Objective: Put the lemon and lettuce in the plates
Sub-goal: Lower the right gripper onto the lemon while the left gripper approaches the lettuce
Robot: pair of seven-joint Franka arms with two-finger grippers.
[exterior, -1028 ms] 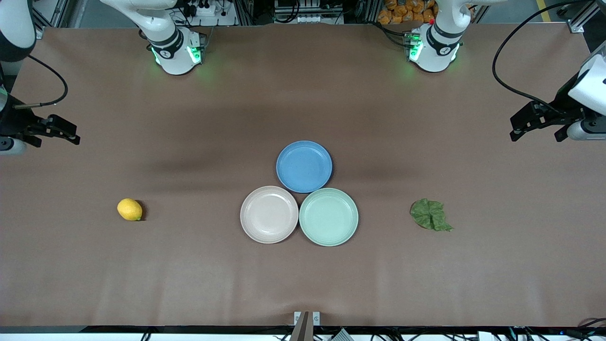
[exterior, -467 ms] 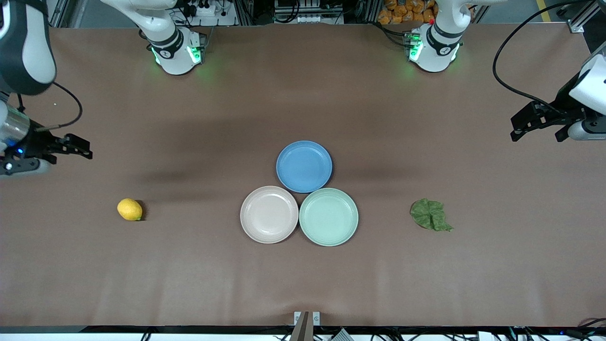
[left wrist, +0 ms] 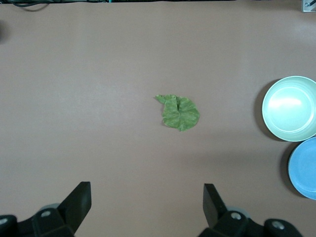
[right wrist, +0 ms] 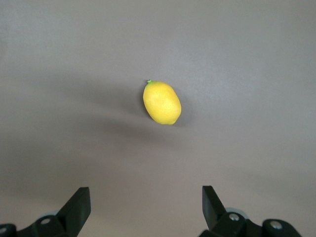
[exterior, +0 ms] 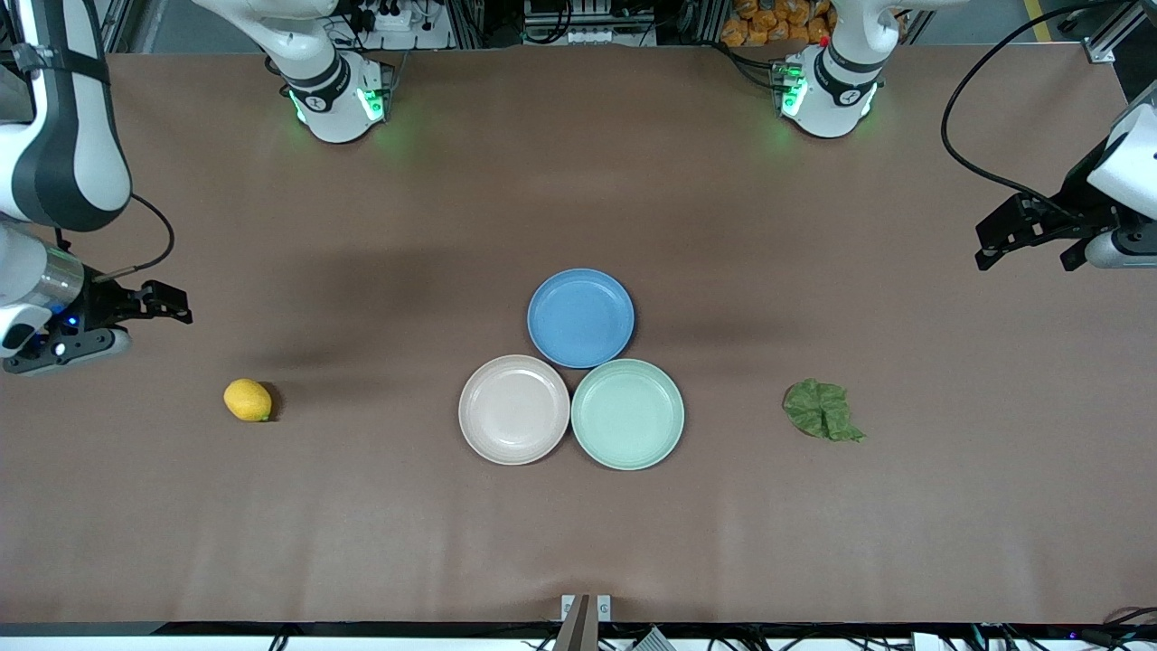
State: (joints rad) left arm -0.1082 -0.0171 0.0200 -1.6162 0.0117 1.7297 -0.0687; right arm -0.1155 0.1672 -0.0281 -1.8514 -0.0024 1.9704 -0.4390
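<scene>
Here the right hand (exterior: 172,303) hangs spread over bare tabletop (exterior: 362,524) near the lemon (exterior: 247,400). At the middle sit the beige plate (exterior: 513,410), green plate (exterior: 627,414) and blue plate (exterior: 580,317). The lettuce (exterior: 821,410) lies toward the left arm's end, the left hand (exterior: 1026,244) spread above the tabletop.

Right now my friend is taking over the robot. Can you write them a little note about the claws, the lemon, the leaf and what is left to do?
Right claw: open, holding nothing, in the air over the bare table at the right arm's end, near the lemon.
Left claw: open, holding nothing, waiting over the left arm's end of the table.
The lemon lies on the table toward the right arm's end. The lettuce lies flat on the table toward the left arm's end.
Beige-pink plate and mint plate sit side by side mid-table, nothing in them.
Done: nothing placed.
Left: pick up both and put them in the plates.
</scene>
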